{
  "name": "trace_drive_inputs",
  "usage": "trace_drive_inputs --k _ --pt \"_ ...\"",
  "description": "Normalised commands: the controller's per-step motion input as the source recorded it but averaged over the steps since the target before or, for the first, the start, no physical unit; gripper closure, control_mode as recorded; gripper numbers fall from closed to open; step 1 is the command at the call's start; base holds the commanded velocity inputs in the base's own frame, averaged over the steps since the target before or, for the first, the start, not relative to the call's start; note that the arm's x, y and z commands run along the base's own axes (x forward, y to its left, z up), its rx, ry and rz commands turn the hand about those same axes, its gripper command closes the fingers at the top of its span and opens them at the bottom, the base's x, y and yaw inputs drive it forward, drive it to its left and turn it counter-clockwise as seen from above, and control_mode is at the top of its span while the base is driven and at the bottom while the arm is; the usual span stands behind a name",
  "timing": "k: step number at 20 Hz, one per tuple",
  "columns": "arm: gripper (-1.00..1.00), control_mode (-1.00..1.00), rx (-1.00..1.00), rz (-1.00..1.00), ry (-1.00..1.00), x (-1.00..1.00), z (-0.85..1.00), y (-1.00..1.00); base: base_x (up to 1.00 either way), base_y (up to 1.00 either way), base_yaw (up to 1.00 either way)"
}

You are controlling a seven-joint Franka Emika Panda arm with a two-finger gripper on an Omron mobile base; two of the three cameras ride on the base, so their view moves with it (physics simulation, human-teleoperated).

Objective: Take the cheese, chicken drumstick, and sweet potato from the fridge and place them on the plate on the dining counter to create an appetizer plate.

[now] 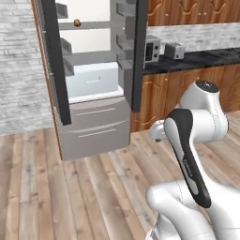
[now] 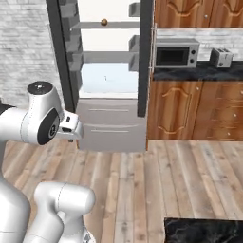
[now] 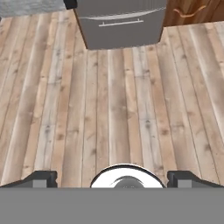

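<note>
The fridge (image 1: 93,79) stands far ahead with both doors open, and a small round brown lump (image 1: 77,22) sits on its top shelf. The gripper (image 3: 112,178) points down at the wood floor (image 3: 109,109), fingers spread wide, holding nothing.

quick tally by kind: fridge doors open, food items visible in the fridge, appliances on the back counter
open fridge doors: 2 (left door, right door)
food items on a fridge shelf: 1 (golden-brown lump)
counter appliances: 2 (microwave, toaster)
total: 5
</note>
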Motion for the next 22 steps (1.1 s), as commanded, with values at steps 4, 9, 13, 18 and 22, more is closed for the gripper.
trace_drive_inputs --k 4,9,13,18,22 --pt "-1.00 1.00 0.00 0.00 0.00 0.00 0.00 0.00 1.00 -0.19 0.10" --pt "-1.00 1.00 0.00 0.00 0.00 0.00 0.00 0.00 1.00 -0.11 0.09" --pt "-1.00 1.00 0.00 0.00 0.00 0.00 0.00 0.00 1.00 -0.11 0.08" --pt "-1.00 1.00 0.00 0.00 0.00 0.00 0.00 0.00 0.99 -0.24 0.06" --pt "-1.00 1.00 0.00 0.00 0.00 0.00 0.00 0.00 0.85 -0.36 0.03"
